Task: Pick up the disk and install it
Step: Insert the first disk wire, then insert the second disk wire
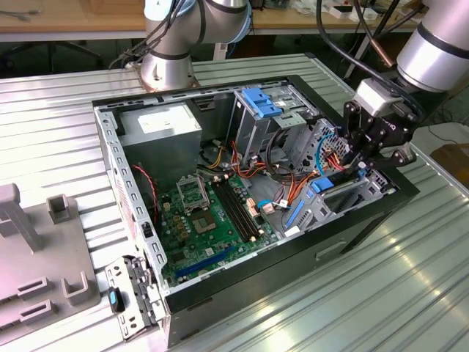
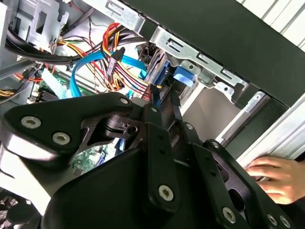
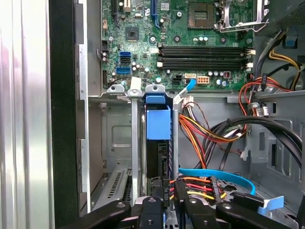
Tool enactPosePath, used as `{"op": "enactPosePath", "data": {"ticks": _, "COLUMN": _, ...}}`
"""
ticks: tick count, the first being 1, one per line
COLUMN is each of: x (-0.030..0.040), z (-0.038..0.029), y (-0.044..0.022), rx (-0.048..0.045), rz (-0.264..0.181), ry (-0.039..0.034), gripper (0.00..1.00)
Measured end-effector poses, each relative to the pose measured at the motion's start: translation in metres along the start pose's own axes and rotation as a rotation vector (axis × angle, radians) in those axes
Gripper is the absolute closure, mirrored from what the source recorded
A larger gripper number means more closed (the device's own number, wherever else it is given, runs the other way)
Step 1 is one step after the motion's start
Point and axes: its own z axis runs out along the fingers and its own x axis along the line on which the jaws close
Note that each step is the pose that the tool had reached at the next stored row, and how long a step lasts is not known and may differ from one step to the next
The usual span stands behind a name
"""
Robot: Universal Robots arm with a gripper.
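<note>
One open black desktop computer case (image 1: 220,293) on ribbed metal surface (image 1: 58,117). Dark flat metal disk with blue plastic rails (image 3: 158,125) stands edge-on in drive cage, directly ahead of black pincer (image 3: 168,191). Pincer fingers (image 3: 153,202) narrow, at disk's near end; grip unclear. Disk judged rigid, dense, shock-sensitive; hold by side edges.

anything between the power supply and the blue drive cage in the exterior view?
Yes. In the exterior view, a bundle of coloured cables lies between the power supply and the blue drive cage, above the motherboard.
</note>
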Motion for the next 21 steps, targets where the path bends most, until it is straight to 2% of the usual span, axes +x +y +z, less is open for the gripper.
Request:
{"op": "enactPosePath", "data": {"ticks": 2, "x": -0.0001, "z": -0.001, "y": -0.0001, "rx": 0.0003, "rz": 0.0, "ry": 0.0001, "gripper": 0.77}}
{"op": "enactPosePath", "data": {"ticks": 4, "x": -0.0001, "z": -0.0012, "y": 0.0, "rx": 0.0003, "rz": 0.0, "ry": 0.0005, "gripper": 0.89}}
{"op": "enactPosePath", "data": {"ticks": 21, "x": -0.0001, "z": -0.0011, "y": 0.0, "rx": 0.0003, "rz": 0.0, "ry": 0.001, "gripper": 0.89}}
